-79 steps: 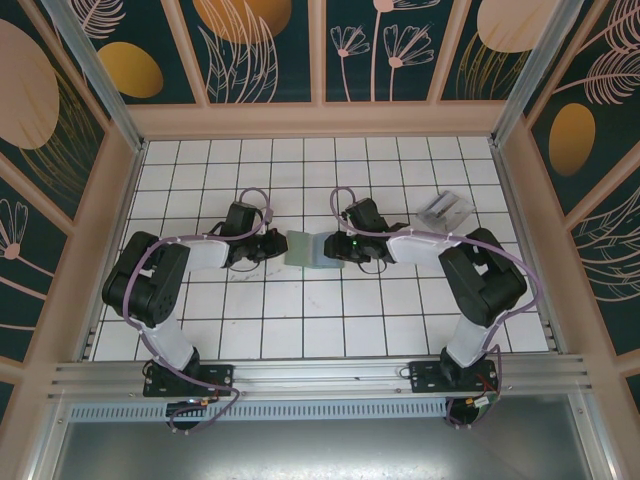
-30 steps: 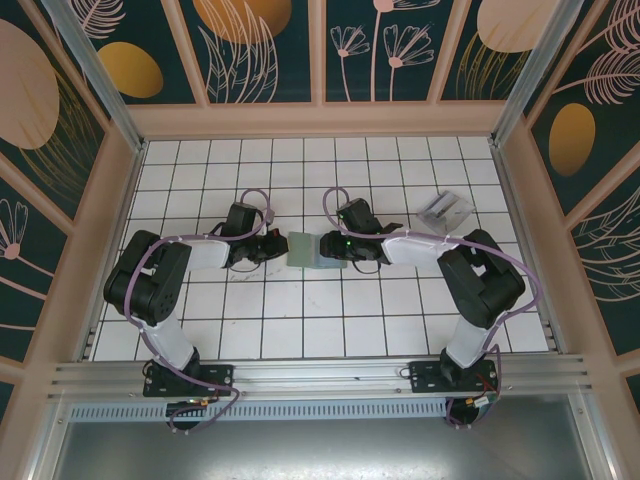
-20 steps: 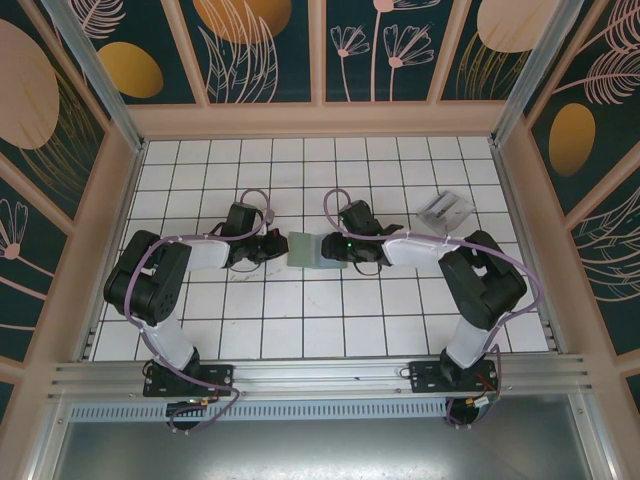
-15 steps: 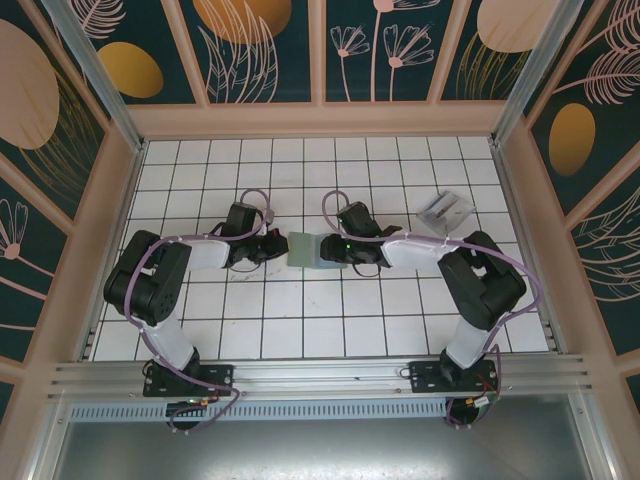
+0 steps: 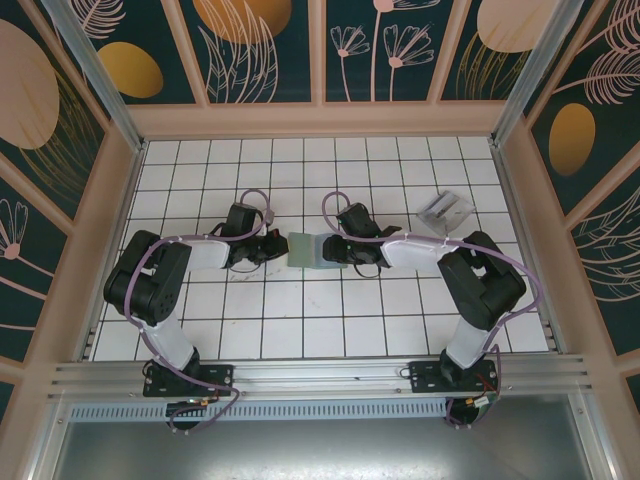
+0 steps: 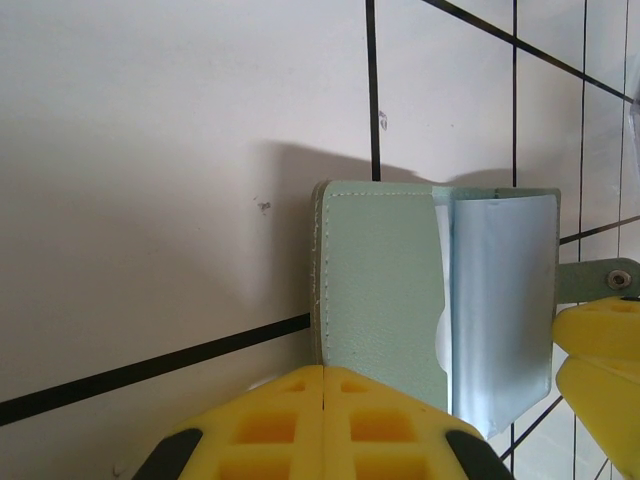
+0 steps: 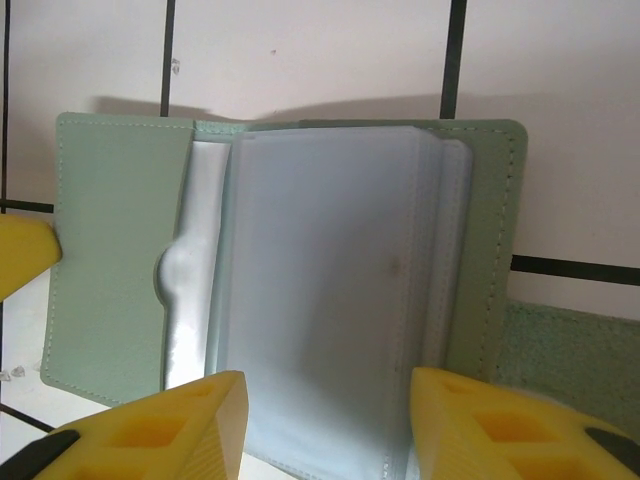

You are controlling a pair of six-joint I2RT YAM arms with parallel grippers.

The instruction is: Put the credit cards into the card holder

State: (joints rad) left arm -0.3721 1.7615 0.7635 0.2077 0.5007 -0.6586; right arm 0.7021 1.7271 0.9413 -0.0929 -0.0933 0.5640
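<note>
Overhead view: card holder (image 5: 303, 250) lies open at the centre of the frame, between the left gripper (image 5: 275, 248) on its left side and the right gripper (image 5: 325, 250) on its right side; credit cards (image 5: 445, 210) sit as a small grey-white bunch in the upper right of the table (image 5: 300, 320), well apart from the holder and the left arm but close beside the right arm.

Left wrist view: left gripper (image 6: 325, 385) has its yellow fingers pressed together, one seam between them, with the tips over the holder's lower edge; whether they bear on it cannot be told; holder (image 6: 385, 300) shows a sage-green grained flap with pale stitching and a smooth bluish panel to its right.

Right wrist view: right gripper (image 7: 330, 400) has its fingers spread, one at the lower left and one at the lower right, standing over the holder's inside (image 7: 110, 250) and pinching nothing visible; clear sleeves (image 7: 330, 280), glossy and slightly bowed, are stacked across the middle, detail that the overhead view does not resolve; a curved thumb notch cuts the left pocket.

Surface: white squares ruled by thin dark lines, matt, with faint specks; enclosure walls (image 5: 270, 50) are dark teal with orange discs and pale leaf outlines, framed in beige; a metal rail (image 5: 320, 375) runs along the bottom of the frame.
</note>
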